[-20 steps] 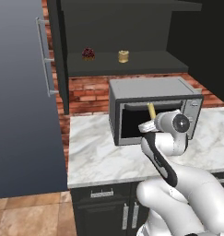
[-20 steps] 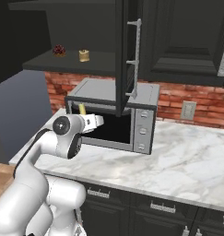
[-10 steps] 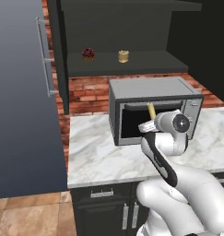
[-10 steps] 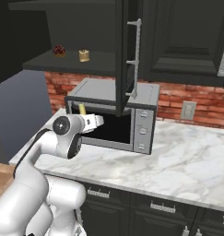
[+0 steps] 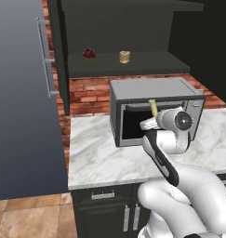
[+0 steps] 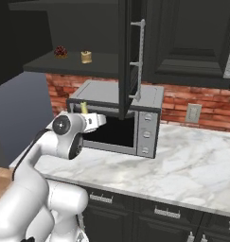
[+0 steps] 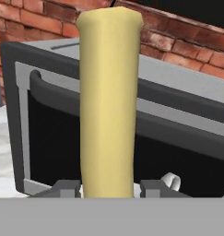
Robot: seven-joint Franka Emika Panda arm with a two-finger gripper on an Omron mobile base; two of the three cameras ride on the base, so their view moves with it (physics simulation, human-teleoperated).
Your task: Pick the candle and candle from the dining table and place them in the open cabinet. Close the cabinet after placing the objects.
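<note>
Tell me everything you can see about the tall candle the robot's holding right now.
The tall candle is a slim, pale-yellow, waxy-looking stick with a slightly uneven top. It stands upright in the gripper, whose dark fingers clamp its lower end from both sides. It is held above the counter, in front of the microwave, below the shelf.

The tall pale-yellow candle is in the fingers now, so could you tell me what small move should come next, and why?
Probably lift the tall pale-yellow candle towards the black cabinet's shelf: it sits low, before the grey microwave, while the squat golden candle already stands up there.

Red brick wall (image 5: 93, 93), marble counter (image 5: 103, 155)
</note>
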